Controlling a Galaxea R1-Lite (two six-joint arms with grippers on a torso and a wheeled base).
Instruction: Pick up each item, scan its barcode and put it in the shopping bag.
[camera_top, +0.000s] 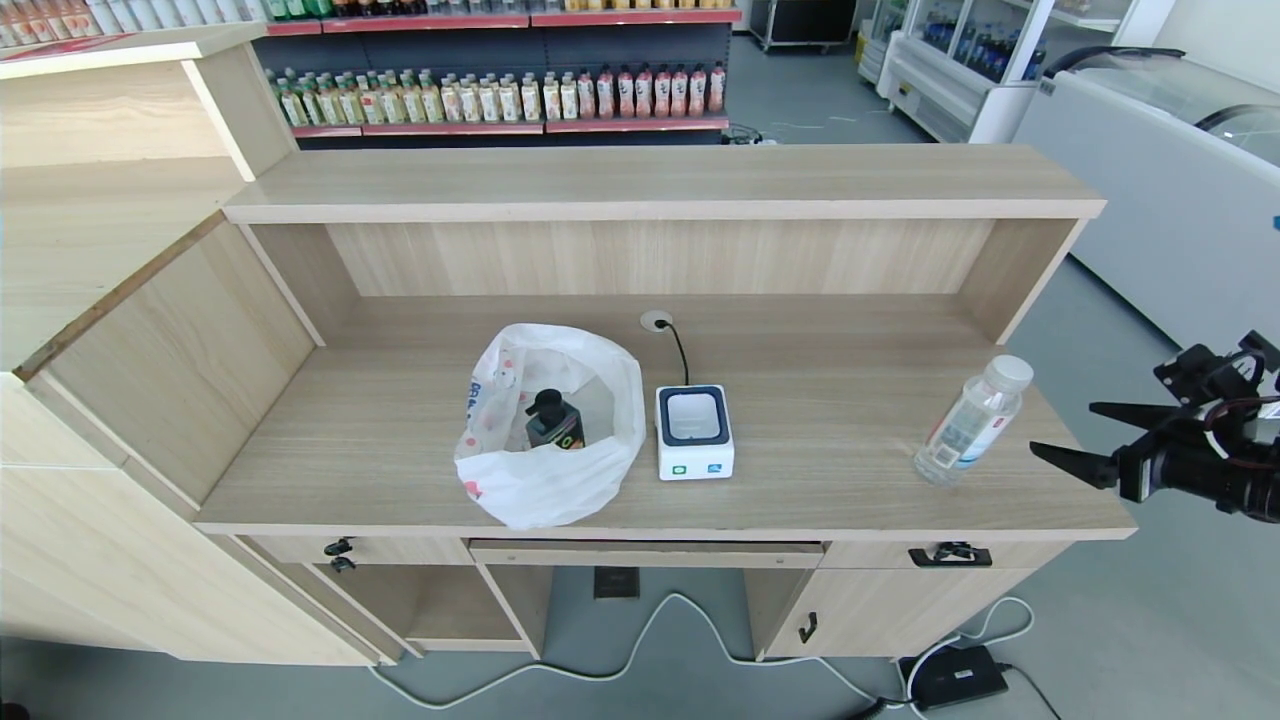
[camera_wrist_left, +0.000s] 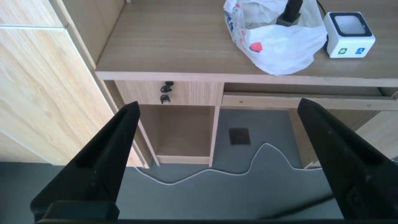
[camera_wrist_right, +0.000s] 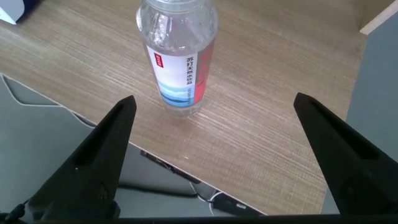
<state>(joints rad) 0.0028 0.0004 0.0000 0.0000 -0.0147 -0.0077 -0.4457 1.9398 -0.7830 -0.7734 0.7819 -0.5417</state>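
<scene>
A clear water bottle (camera_top: 970, 420) with a white cap stands upright near the counter's right front corner. My right gripper (camera_top: 1065, 430) hangs open just off the counter's right edge, a short way from the bottle (camera_wrist_right: 180, 56), with nothing between its fingers (camera_wrist_right: 106, 143). A white shopping bag (camera_top: 550, 440) sits open at the middle of the counter with a dark bottle (camera_top: 552, 420) inside. The white scanner (camera_top: 694, 432) stands right beside the bag. My left gripper (camera_wrist_left: 219, 107) is open and empty, low in front of the counter's left part, and beyond it are the bag (camera_wrist_left: 280, 43) and the scanner (camera_wrist_left: 350, 34).
The wooden counter (camera_top: 800, 500) has a raised back shelf and a side wall on the left. A cable runs from the scanner to a hole (camera_top: 656, 320) in the desktop. Keys hang from the drawers (camera_top: 340, 550). Cables and a power brick (camera_top: 955, 675) lie on the floor.
</scene>
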